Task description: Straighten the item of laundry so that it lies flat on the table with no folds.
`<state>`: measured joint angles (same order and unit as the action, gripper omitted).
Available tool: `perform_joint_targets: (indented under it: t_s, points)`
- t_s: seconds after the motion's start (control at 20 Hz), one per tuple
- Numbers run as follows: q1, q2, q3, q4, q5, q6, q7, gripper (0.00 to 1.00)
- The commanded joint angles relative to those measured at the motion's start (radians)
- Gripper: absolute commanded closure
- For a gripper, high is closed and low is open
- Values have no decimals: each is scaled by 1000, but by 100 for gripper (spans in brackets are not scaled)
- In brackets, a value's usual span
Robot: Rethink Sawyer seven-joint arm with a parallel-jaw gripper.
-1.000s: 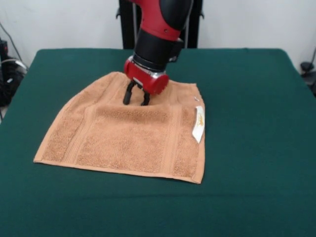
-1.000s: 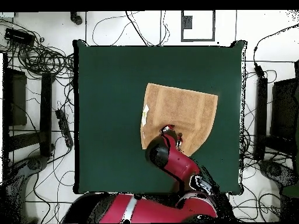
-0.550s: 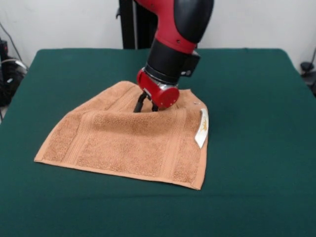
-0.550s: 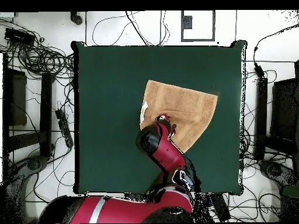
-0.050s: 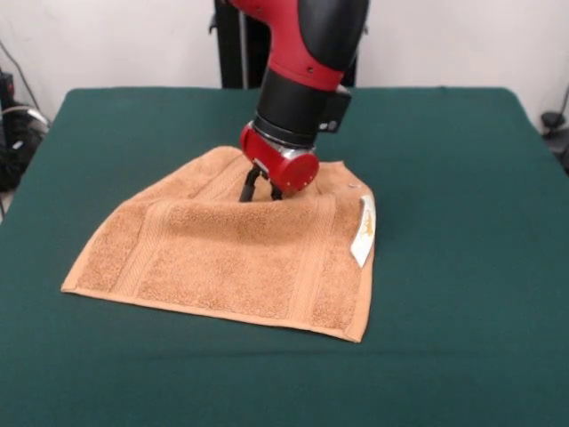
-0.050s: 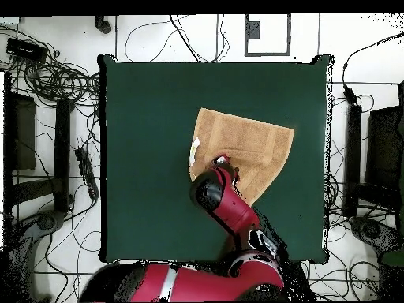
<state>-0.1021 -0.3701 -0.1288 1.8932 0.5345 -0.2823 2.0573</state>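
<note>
Terry towel [image 5: 231, 253] rumpled | gripper [image 5: 260, 188] pressed into middle fold | grip unclear, wrist hides fingertips

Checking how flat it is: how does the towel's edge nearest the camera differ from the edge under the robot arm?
On the towel, the near edge runs straight and flat on the table; the far edge lies behind a raised fold by the pincer. The near edge is untouched; the far one has the pincer in front of it. Both show border bands.
</note>
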Motion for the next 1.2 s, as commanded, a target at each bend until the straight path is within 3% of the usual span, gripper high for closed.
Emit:
perform_joint_targets:
  t_s: [0.05,0.3,0.35,0.85,1.2]
  points:
    - [-72,96,248,-18,-151,-2,187,0]
    - [-54,92,208,-25,-176,22,181,0]
    - [-50,92,202,-27,-178,26,182,100]
    - [-96,76,205,-6,-238,24,178,100]
    - [-185,40,213,55,-359,39,153,100]
